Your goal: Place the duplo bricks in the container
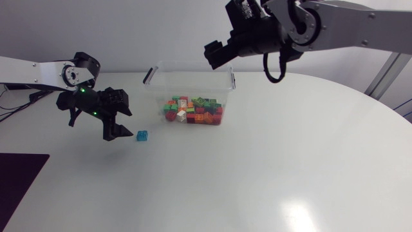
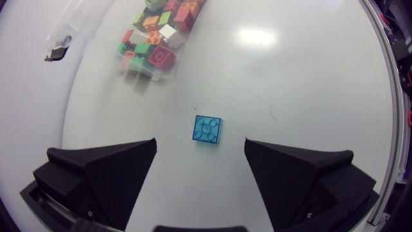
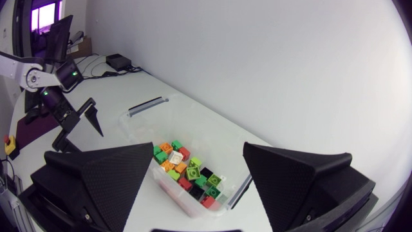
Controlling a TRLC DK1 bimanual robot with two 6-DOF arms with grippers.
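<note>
Head view is showing one white table (image 1: 290, 167) carrying one clear container (image 1: 193, 77) at its far side; the right gripper (image 3: 198, 147) is hanging above the container, jaws apart, holding nothing; the left gripper (image 1: 119, 125) is hovering by the blue brick (image 2: 207, 129), jaws wide apart, the brick lying on the table just ahead of the gap, touching neither finger. I am judging that a crooked closing is risking to push the brick sideways or pinch only a corner. Counting: two grippers, one container, one loose brick; the stored bricks (image 1: 193, 111) are too many for counting exactly.
</note>
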